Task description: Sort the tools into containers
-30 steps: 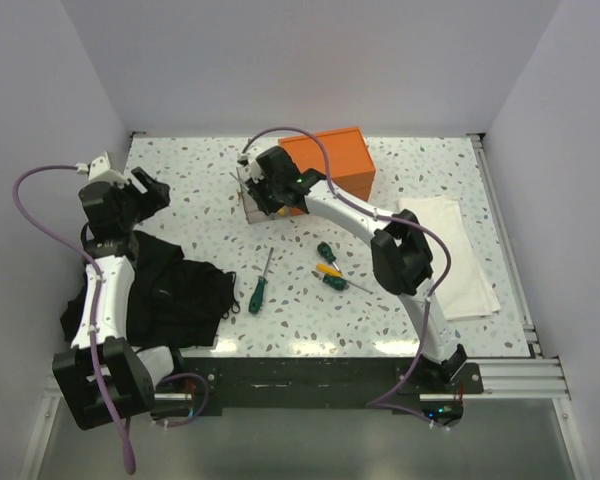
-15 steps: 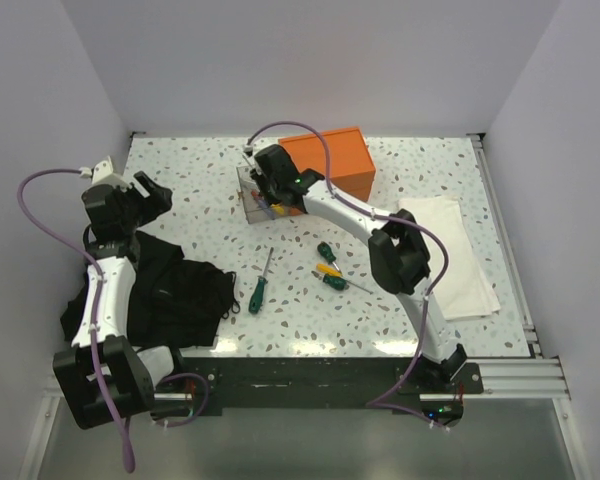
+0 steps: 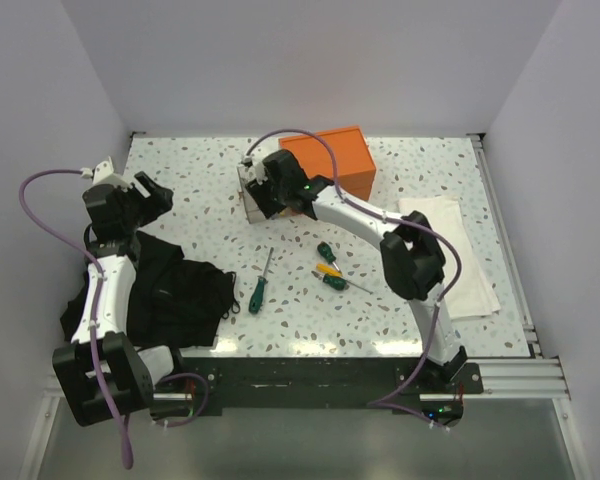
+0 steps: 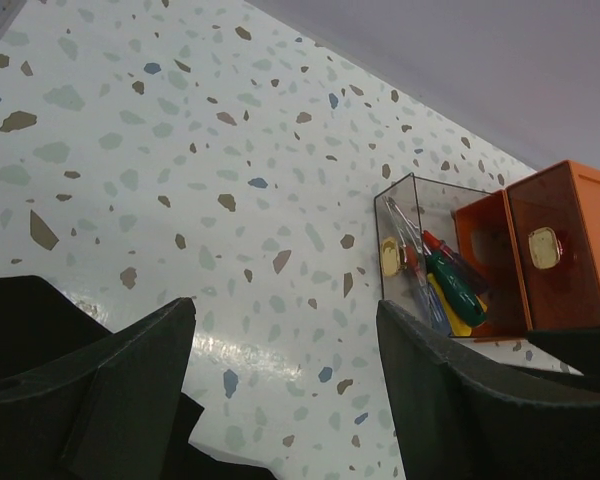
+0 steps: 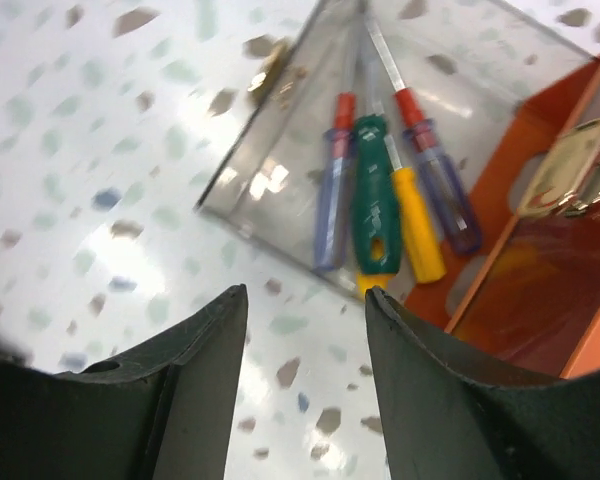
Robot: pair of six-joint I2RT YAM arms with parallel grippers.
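Observation:
The clear bin (image 3: 250,203) stands against the left side of the orange box (image 3: 330,160) at the back of the table. In the right wrist view the clear bin (image 5: 270,160) holds a green-handled screwdriver (image 5: 375,205), a yellow one (image 5: 418,228) and two red-and-blue ones (image 5: 330,195). My right gripper (image 3: 264,194) hovers over the bin, open and empty (image 5: 306,292). My left gripper (image 3: 156,196) is open and empty (image 4: 286,305) at the far left; it sees the bin (image 4: 400,215) and the box (image 4: 570,250). A long green screwdriver (image 3: 257,294), two stubby ones (image 3: 328,268) and a long yellow one lie mid-table.
A black cloth (image 3: 175,290) lies at the left under my left arm. A white folded towel (image 3: 460,250) lies at the right. White walls close the back and both sides.
My right gripper has shifted slightly to the right above the clear bin. My left arm has barely moved. The loose screwdrivers lie as before.

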